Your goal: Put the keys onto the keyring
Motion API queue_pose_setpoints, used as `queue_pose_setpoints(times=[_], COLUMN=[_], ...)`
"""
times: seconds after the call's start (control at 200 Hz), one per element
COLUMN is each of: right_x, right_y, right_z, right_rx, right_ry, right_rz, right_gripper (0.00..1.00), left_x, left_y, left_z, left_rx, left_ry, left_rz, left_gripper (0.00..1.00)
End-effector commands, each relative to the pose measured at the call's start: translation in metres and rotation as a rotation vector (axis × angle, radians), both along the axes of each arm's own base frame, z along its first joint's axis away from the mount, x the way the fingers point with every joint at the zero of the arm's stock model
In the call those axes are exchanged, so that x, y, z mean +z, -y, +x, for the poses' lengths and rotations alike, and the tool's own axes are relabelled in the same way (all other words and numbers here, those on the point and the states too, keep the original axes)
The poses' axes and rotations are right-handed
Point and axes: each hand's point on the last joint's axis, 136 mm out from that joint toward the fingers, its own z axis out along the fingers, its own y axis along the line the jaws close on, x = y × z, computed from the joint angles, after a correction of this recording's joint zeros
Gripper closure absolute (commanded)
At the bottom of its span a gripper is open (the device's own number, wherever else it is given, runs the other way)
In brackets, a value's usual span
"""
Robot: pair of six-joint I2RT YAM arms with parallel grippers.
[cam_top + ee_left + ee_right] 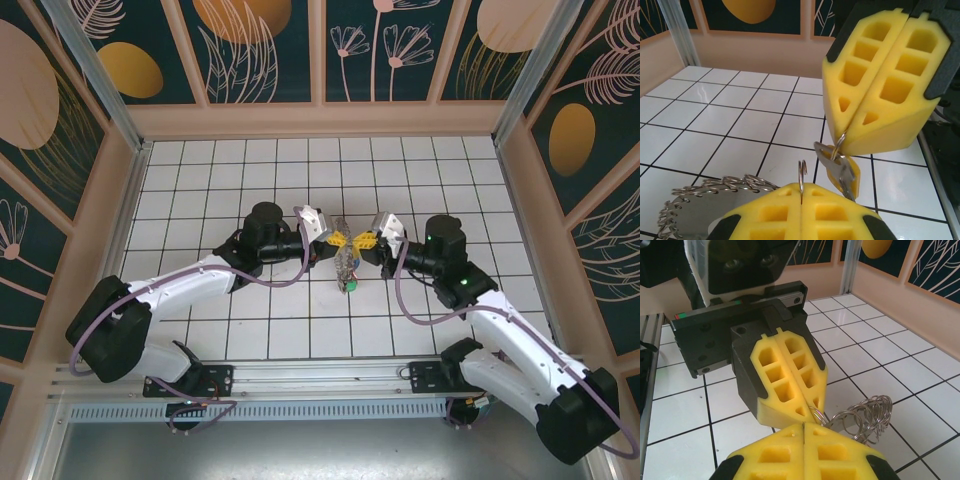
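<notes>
My two grippers meet tip to tip over the middle of the tiled floor. The left gripper (801, 186) is shut on a thin doubled wire loop of the keyring (802, 172), which stands up between its yellow pads. A row of small split rings (725, 184) trails off it to the left. The right gripper (852, 131) is shut on a small ring from which a silvery key (839, 167) with a yellow tag hangs, close beside the loop. From above, the left gripper (338, 240) and right gripper (366, 241) hold a bundle of keys (347, 268) that dangles below them.
White tiled floor (250, 180) runs out on three sides to the patterned walls (320, 115). The arm bases sit on a metal rail (320, 375) at the near edge. In the right wrist view, the coil of split rings (867, 417) hangs just right of my left gripper.
</notes>
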Motion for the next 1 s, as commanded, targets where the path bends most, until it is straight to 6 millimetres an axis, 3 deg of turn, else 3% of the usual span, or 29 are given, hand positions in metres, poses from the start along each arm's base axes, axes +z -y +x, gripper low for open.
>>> queue_pose_setpoints(times=[0.0, 0.621, 0.996], right_x=[0.022, 0.022, 0.012], right_y=[-0.006, -0.013, -0.010], right_z=[0.000, 0.013, 0.031], right_rx=[0.027, -0.019, -0.154], right_ry=[0.073, 0.090, 0.091], right_rz=[0.032, 0.044, -0.013], right_gripper=[1.00, 1.00, 1.00], left_x=[0.026, 0.028, 0.031], left_y=[0.007, 0.007, 0.007], left_z=[0.000, -0.001, 0.000], left_rx=[-0.028, -0.034, -0.030], left_ry=[0.067, 0.075, 0.082], left_rz=[-0.055, -0.060, -0.067], left_gripper=[1.00, 1.00, 1.00])
